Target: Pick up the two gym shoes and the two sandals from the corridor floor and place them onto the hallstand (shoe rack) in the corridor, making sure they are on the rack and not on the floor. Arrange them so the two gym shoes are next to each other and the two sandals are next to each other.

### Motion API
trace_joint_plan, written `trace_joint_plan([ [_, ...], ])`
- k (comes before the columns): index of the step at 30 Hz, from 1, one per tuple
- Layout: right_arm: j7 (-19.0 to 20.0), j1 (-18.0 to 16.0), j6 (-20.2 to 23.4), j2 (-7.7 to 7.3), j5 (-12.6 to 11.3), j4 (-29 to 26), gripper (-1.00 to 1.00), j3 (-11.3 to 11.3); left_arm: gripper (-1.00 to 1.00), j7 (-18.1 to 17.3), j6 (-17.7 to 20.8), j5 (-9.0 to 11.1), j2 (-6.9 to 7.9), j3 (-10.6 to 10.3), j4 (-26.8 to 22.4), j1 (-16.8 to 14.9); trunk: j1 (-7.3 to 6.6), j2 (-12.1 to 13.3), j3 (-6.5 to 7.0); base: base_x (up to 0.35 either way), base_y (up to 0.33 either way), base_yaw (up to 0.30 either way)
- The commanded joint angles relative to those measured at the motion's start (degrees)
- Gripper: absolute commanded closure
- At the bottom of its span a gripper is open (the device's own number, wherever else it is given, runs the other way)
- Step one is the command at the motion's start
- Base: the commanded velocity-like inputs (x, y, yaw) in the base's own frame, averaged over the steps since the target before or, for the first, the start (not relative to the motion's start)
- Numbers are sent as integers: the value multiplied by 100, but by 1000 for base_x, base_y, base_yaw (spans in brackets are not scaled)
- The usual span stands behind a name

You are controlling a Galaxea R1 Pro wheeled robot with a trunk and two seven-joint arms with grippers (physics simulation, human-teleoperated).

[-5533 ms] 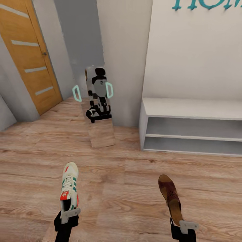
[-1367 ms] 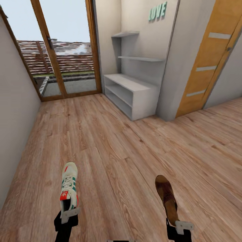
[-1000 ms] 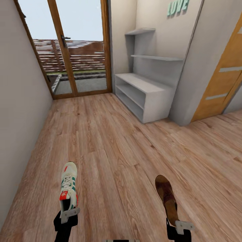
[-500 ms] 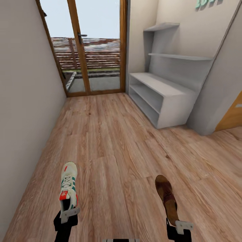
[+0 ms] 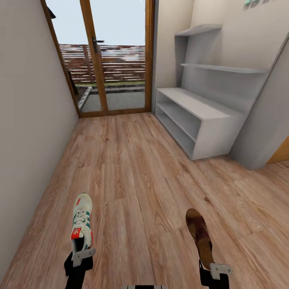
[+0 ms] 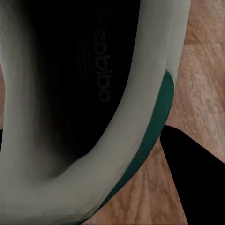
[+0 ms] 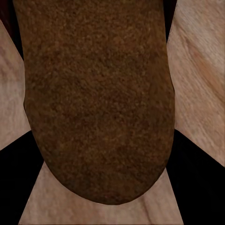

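My left gripper (image 5: 83,254) is clamped on a sneaker (image 5: 82,220), my right gripper (image 5: 216,268) on a sandal (image 5: 200,237); shoe rack (image 5: 195,120) ahead, right

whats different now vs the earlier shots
The robot has turned and rolled on, so the view has swung: the low light-grey shoe rack with its open shelves now stands ahead on the right by the glass door. Unchanged: left gripper holds the off-white green-striped sneaker, right gripper the dark brown sandal.
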Motion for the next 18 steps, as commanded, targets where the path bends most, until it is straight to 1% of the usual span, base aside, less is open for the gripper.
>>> trace_joint_plan([
  [1, -27, -3, -15, -2, 6, 2, 100, 14, 100, -18, -19, 5, -4, 18, 2, -3, 2, -1, -4, 338, 0, 1],
  [18, -27, -3, -47, -4, 6, 9, 100, 14, 100, -10, -26, 5, -4, 18, -11, -3, 2, -1, -4, 338, 0, 1],
])
